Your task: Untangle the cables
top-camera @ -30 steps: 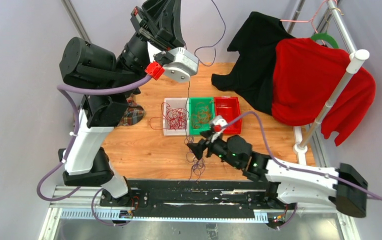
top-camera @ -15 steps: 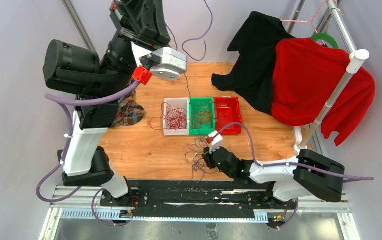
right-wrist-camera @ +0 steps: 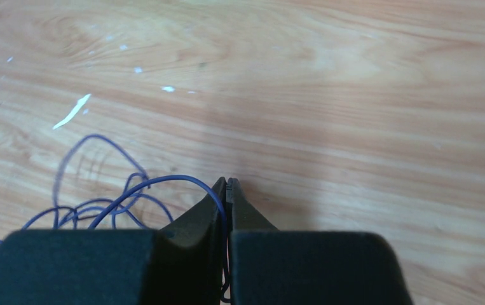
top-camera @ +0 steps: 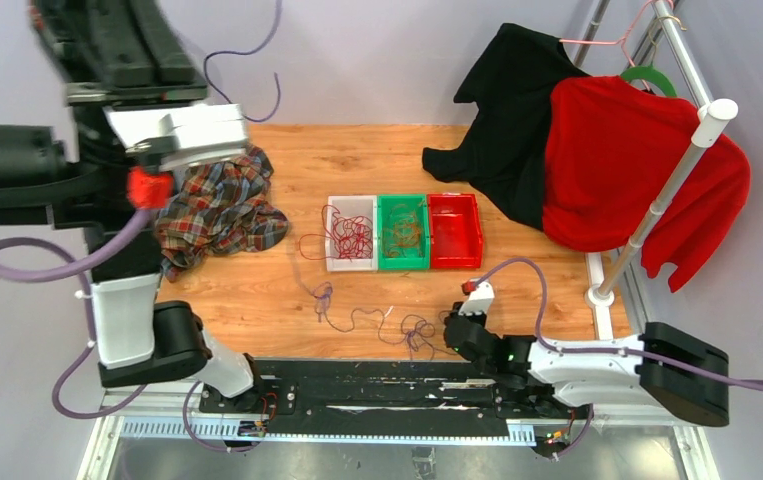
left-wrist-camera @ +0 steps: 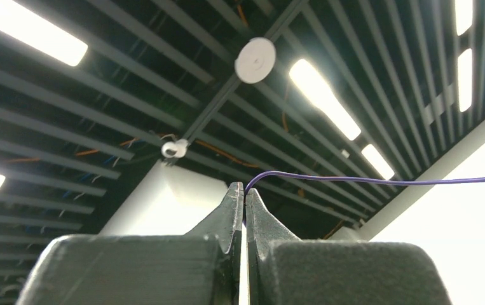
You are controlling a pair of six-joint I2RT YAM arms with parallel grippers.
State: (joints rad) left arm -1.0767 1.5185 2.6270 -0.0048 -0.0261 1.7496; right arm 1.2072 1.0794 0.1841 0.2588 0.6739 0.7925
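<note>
Purple cable (top-camera: 362,315): thin, lying in loose loops and a small tangle on the counter (top-camera: 257,290) near the front edge. One strand is pinched in the right gripper (right-wrist-camera: 227,184), another in the raised left gripper (left-wrist-camera: 245,190).
Red cables (top-camera: 354,235): bunched in the white bin (top-camera: 329,240), one loop spilling over its left side.
Orange-yellow cables (top-camera: 403,233): coiled in the green bin (top-camera: 402,199).

The purple cable (left-wrist-camera: 379,182) exits the left wrist view's right edge.

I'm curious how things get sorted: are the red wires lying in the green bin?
No, the red wires sit in the white bin, some spilling out leftwards.
</note>
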